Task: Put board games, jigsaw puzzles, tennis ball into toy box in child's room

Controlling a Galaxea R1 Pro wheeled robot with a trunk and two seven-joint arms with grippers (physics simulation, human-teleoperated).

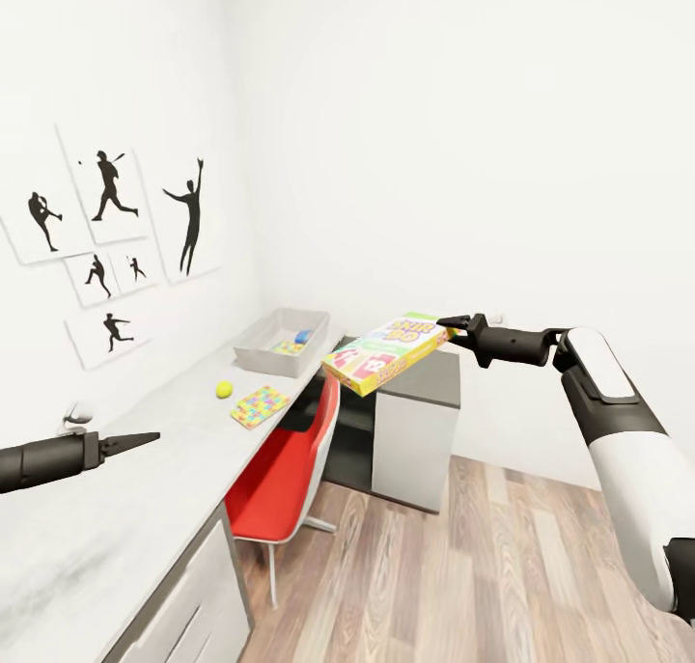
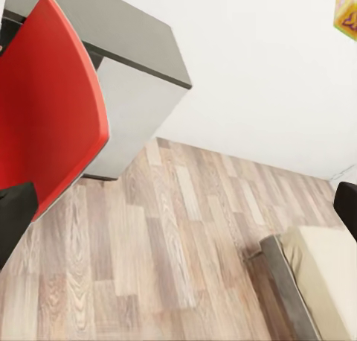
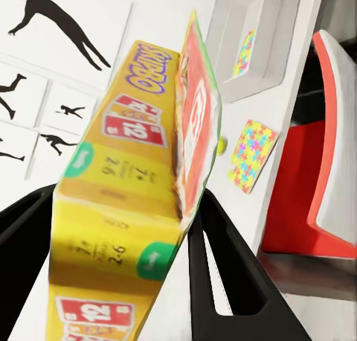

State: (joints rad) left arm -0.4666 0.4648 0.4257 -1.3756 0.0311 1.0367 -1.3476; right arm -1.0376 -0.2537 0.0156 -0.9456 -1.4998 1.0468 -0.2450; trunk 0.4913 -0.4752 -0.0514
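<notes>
My right gripper [image 1: 450,326] is shut on one end of the SKIP-BO board game [image 1: 386,352], holding it tilted in the air over the dark-grey low section [image 1: 430,373] of the table [image 1: 145,489]. In the right wrist view the box [image 3: 126,177] sits between the two fingers [image 3: 223,274]. The toy box [image 1: 280,341] stands at the far end of the table with a jigsaw puzzle [image 1: 288,347] and a blue item [image 1: 303,336] inside. A second puzzle [image 1: 259,405] and the tennis ball [image 1: 224,389] lie on the tabletop. My left gripper [image 1: 130,441] hangs open over the near tabletop.
A red chair [image 1: 290,460] is tucked under the table below the puzzle. White drawers [image 1: 193,595] front the near end. A corner of the bed [image 2: 327,274] lies on the wooden floor [image 1: 463,566]. Silhouette pictures [image 1: 106,248] hang on the left wall.
</notes>
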